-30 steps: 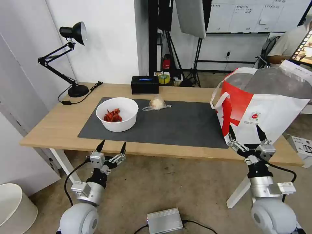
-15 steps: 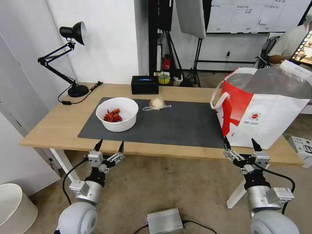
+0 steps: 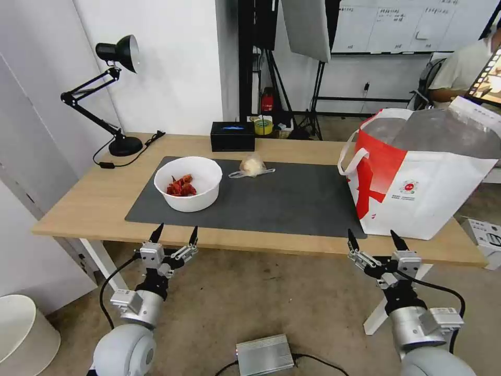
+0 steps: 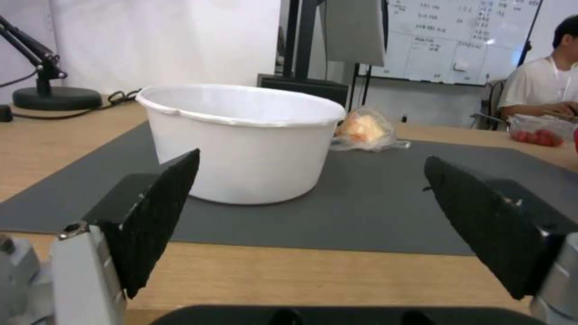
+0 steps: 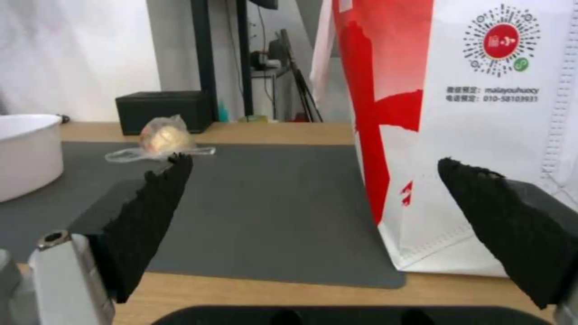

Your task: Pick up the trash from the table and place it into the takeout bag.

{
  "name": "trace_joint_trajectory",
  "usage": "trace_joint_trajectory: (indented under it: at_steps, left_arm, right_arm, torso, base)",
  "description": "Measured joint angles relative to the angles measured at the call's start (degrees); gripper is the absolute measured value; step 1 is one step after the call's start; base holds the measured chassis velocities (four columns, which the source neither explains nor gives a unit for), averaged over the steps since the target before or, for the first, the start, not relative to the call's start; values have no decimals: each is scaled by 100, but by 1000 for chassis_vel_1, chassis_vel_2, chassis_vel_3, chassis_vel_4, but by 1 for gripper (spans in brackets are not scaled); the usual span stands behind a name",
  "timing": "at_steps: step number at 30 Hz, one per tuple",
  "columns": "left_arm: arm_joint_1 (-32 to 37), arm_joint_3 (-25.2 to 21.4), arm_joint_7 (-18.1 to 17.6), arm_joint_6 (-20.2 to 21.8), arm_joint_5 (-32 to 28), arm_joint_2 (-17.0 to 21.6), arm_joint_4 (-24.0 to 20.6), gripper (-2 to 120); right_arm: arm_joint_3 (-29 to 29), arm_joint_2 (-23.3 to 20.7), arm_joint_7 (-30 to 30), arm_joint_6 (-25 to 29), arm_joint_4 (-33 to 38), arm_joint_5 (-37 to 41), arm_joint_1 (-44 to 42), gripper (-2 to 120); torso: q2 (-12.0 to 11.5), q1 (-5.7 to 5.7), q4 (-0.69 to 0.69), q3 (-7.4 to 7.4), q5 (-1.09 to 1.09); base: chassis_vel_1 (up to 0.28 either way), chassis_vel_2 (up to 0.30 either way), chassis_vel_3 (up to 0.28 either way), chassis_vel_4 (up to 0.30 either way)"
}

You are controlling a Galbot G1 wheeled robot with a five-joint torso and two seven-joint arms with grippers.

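The clear bag with beige lump (image 3: 252,166), its tail trailing toward three o'clock, lies on the worktop (image 3: 83,201) beside the white bowl (image 3: 188,183); takeout bag (image 3: 417,183) upright at right; left hand (image 3: 174,238) and right hand (image 3: 374,243) both spread, empty.

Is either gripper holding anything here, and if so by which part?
Nothing is held. The left gripper and right gripper are both open and empty, hovering at the table's near edge.

Black desk lamp (image 3: 112,78) beside black box (image 3: 233,136).
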Motion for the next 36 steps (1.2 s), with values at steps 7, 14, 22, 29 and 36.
trace_joint_trajectory:
  at_steps: [7, 14, 22, 29, 36]
  left_arm:
    - [3, 9, -2, 0, -1, -16, -10, 100]
    - [30, 12, -3, 0, 3, -20, -20, 100]
    - [44, 0, -3, 0, 0, 14, -53, 100]
    - [83, -17, -4, 0, -6, 27, -55, 100]
    - [133, -11, -11, -3, -6, 2, -85, 100]
  right_arm:
    - [9, -7, -85, 74, -21, -7, 6, 100]
    - [15, 2, -92, 124, -51, -14, 4, 100]
    - [16, -11, -136, 210, -91, -19, 46, 100]
    - [-84, -280, -221, 252, -170, 378, 528, 100]
    - [-351, -811, -126, 113, -426, 885, 1320, 100]
  torso:
    - [0, 0, 0, 0, 0]
    - [0, 0, 0, 0, 0]
    - [0, 0, 0, 0, 0]
    - [0, 0, 0, 0, 0]
    - [0, 0, 1, 1, 0]
  base:
    - [0, 0, 0, 0]
    - [0, 0, 0, 0]
    - [0, 0, 0, 0]
    - [0, 0, 0, 0]
    - [0, 0, 0, 0]
